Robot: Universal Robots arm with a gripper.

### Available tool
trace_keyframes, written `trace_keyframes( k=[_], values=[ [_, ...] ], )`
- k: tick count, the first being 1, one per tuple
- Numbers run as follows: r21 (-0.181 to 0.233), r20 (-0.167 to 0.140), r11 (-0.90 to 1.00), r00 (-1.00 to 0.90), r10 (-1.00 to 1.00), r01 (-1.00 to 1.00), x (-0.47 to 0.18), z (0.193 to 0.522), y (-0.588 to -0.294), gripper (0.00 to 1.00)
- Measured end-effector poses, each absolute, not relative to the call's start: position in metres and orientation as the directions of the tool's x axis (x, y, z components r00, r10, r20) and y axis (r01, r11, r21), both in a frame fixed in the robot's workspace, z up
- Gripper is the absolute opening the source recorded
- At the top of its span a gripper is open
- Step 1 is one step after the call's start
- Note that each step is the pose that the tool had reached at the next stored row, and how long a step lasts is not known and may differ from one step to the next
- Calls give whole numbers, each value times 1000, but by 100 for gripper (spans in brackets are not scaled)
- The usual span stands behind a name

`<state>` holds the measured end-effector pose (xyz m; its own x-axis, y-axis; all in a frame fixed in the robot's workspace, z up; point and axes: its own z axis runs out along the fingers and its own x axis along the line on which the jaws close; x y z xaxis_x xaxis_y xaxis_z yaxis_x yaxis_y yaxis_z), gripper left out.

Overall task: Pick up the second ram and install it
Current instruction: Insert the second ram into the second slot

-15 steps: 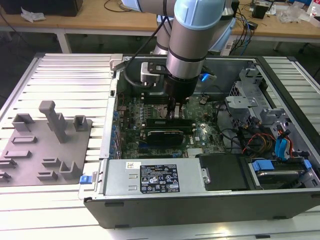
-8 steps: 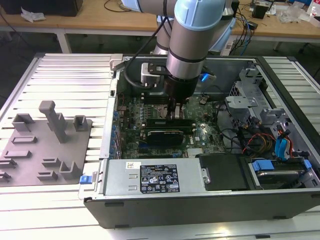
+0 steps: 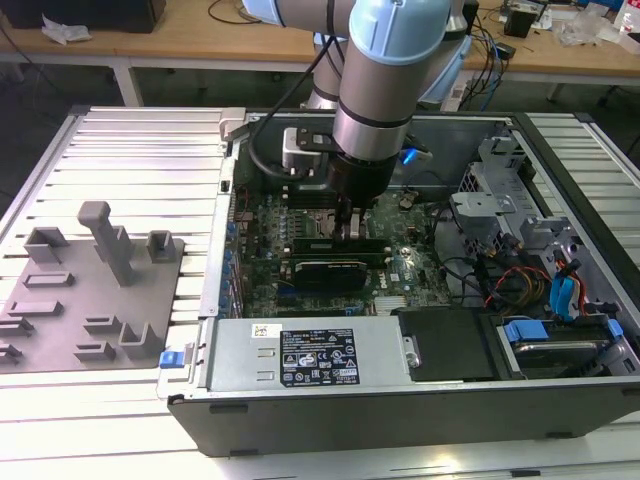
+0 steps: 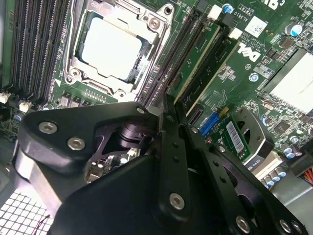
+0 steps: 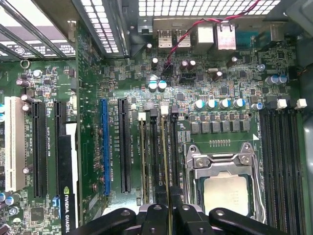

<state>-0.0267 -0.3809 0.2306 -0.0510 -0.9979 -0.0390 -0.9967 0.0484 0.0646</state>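
While the gripper (image 5: 168,208) has its black jaws closed on the second ram (image 5: 169,161), the thin green stick stands beside the shiny square processor socket (image 5: 222,181).

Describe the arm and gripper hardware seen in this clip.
The arm has pale blue joint caps, a silver tubular body with dark rings, and a black cable looping beside a silver-grey wrist block. The gripper is matte black, built of flat angular linkage plates fastened with silver round-head screws.

A ribbed, pale metal worktable (image 3: 140,150) fills the foreground. Behind it stand light wooden benches (image 3: 190,40) on white legs, strewn with dark cables (image 3: 490,50) and what may be crumpled plastic (image 3: 585,25).
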Motion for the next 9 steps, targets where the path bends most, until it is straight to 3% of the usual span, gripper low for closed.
trace_keyframes(
  k=[9],
  values=[
    [65, -39, 58, -61, -997, -996, -27, 230, -380, 13]
  ],
)
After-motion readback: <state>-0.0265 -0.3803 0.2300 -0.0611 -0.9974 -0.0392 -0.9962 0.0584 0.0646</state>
